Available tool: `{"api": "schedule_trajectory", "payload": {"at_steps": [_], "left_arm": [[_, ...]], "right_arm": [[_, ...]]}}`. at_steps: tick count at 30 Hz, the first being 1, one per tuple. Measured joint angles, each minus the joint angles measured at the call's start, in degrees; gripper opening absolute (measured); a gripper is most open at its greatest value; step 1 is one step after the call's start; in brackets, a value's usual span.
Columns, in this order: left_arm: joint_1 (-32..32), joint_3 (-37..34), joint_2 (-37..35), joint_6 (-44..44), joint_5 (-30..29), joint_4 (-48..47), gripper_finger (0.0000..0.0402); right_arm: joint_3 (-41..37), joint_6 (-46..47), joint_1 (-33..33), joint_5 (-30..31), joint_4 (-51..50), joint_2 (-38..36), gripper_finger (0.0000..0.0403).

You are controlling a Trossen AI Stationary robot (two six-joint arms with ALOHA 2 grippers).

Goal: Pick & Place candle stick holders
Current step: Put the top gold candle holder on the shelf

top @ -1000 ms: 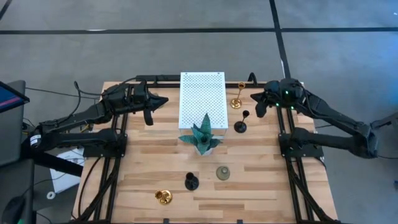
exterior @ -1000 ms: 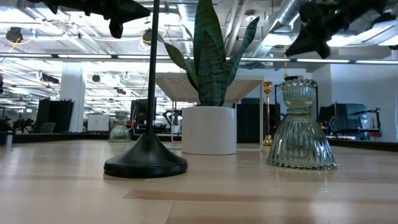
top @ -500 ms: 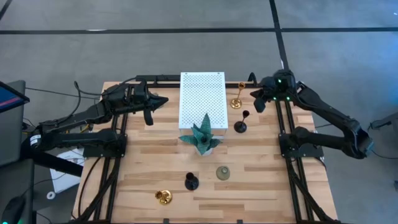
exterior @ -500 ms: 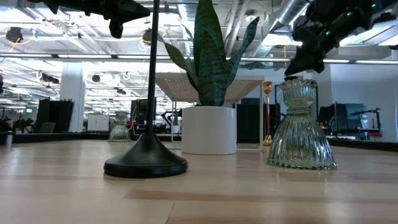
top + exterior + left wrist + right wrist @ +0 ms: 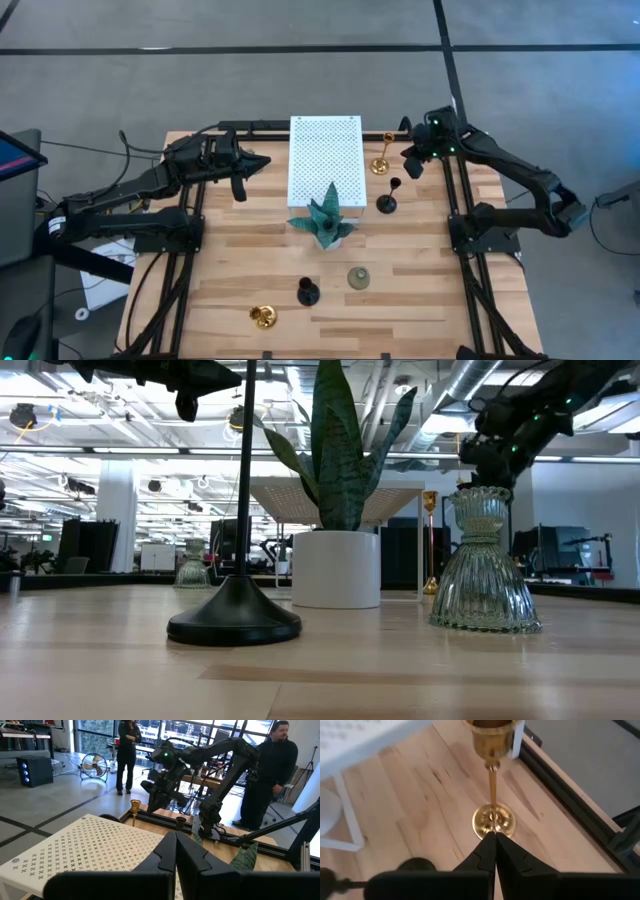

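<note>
An upright gold candle stick holder [image 5: 381, 160] stands on its round foot [image 5: 493, 820] beside the far right corner of the white board [image 5: 325, 158]. My right gripper [image 5: 409, 163] hangs shut just to its right, slanting down at the foot [image 5: 495, 836] and touching nothing. A black holder [image 5: 387, 200] stands nearer. Another black one [image 5: 308, 292], a grey-green one [image 5: 358, 278] and a gold one standing on its foot [image 5: 263, 317] are at the near side. A further grey-green holder [image 5: 192, 572] shows far back in the low view. My left gripper [image 5: 263, 161] waits shut, left of the board.
A teal plant in a white pot [image 5: 325, 222] stands mid-table, in front of the board. The board is raised on thin legs [image 5: 347, 822]. Dark frame rails [image 5: 455, 200] run along both table sides. People stand in the room beyond the table [image 5: 270, 770].
My right gripper has swung toward the table's far edge and leftward, sinking and tipping further downward, and now hangs close to the far gold holder. It has stayed shut. Nothing on the table has moved.
</note>
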Motion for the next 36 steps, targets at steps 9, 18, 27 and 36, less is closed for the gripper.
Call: {"api": "schedule_trajectory", "payload": {"at_steps": [9, 18, 27, 36], "left_arm": [[0.0, 0.0, 0.0, 0.0, 0.0, 0.0, 0.0004], [0.0, 0.0, 0.0, 0.0, 0.0, 0.0, 0.0004], [0.0, 0.0, 0.0, 0.0, 0.0, 0.0, 0.0004], [0.0, 0.0, 0.0, 0.0, 0.0, 0.0, 0.0004]], "right_arm": [[0.0, -2.2, -0.7, 0.0, 3.8, 6.6, 0.0], [0.0, -2.8, -0.7, -0.2, 6.3, 11.8, 0.0], [0.0, -3.7, -0.6, -0.2, 7.1, 10.3, 0.0053], [0.0, -3.7, 0.6, -1.3, 11.4, 9.9, 0.0198]]}}
